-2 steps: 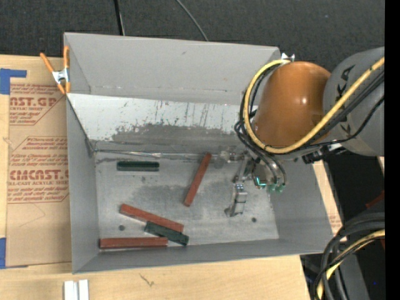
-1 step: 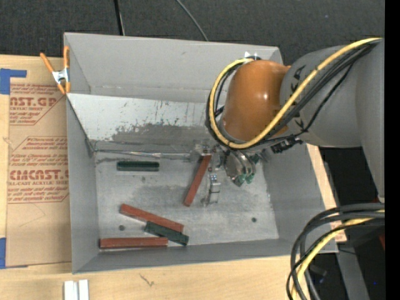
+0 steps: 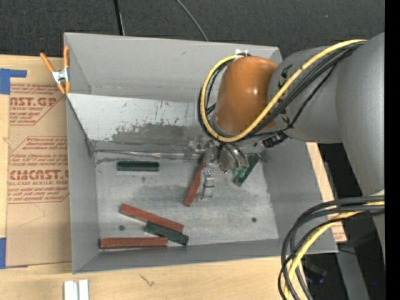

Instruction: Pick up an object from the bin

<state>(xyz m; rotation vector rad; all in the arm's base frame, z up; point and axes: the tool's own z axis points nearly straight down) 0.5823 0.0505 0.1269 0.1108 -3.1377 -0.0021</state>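
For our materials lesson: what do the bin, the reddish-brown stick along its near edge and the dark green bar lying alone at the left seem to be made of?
The bin looks like sheet metal: matt grey, scuffed and scraped on its back wall. The reddish-brown stick may be plastic or painted wood: even colour, straight edges, no surer sign. The dark green bar is likely the same stuff, matt.

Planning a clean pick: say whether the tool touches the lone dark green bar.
Apart. Camera view shows bare bin floor between the tool and the dark green bar.

Green bar point(image 3: 137, 165) at left; reddish stick point(image 3: 132, 243) near front, perhaps crayon.
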